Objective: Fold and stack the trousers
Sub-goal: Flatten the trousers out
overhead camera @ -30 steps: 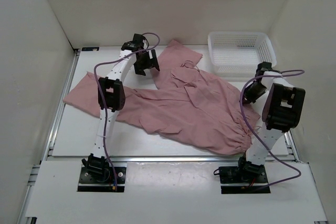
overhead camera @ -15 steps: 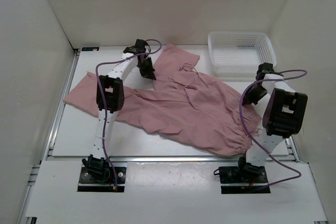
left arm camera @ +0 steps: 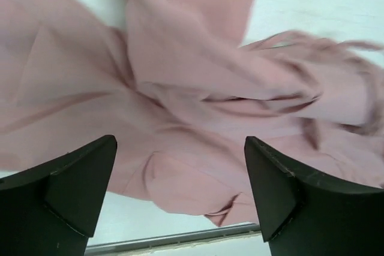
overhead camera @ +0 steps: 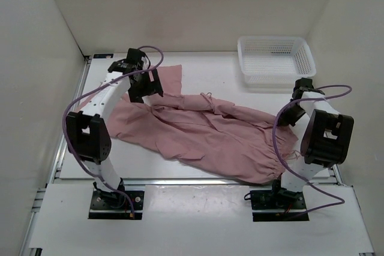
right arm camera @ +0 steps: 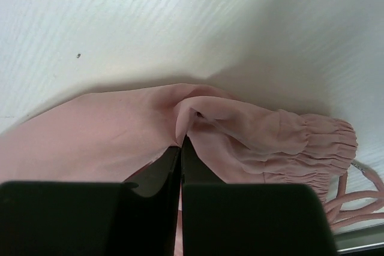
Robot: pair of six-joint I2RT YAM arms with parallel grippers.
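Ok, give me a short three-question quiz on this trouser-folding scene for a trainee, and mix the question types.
1. Short answer: on which of the robot's sides does the white mesh basket sit?
2. True or false: the left fingers are clamped on the trousers.
3. Pick one: the right fingers are shut on A) the basket's rim, B) a fold of the trousers beside a gathered waistband, C) nothing.
Key: 1) its right, at the far end; 2) false, they stand open above the fabric; 3) B.
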